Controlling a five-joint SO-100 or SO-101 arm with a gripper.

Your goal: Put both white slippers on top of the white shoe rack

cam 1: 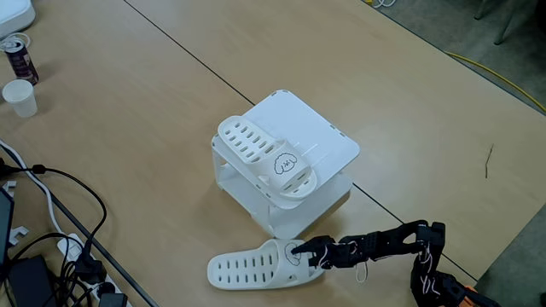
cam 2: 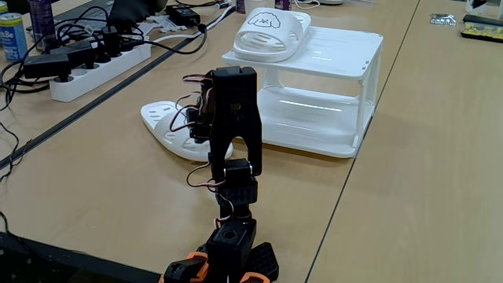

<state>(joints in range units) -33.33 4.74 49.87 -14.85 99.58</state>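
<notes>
1 white rubber slipper (cam 1: 266,161) with slotted holes and a small black cartoon-face mark already lies on the flat top of the boxy white plastic 2-tier shoe rack (cam 1: 328,136), pushed toward one edge and slightly overhanging a corner, which we judge leaves the bare half of the top free for its partner. The 2nd white slotted slipper (cam 1: 252,266) lies flat on the pale wooden table (cam 1: 128,111), just beside the rack's foot. We see our black arm stretched low across the table, and its gripper (cam 1: 309,254) sits at the strap end of that 2nd slipper, touching or nearly touching it; we judge the low reach is meant to catch the strap, the one raised part thin enough to pinch. From these views we cannot tell whether the claw is released or clenched, since in the fixed view from behind the arm's own body (cam 2: 234,118) hides the fingertips. We judge the task half done. Well apart from the work, a white paper cup (cam 1: 20,97) and a drink can (cam 1: 19,56) stand at the table's far corner, and a white power strip (cam 2: 98,69) with black cables lies along a table seam.
</notes>
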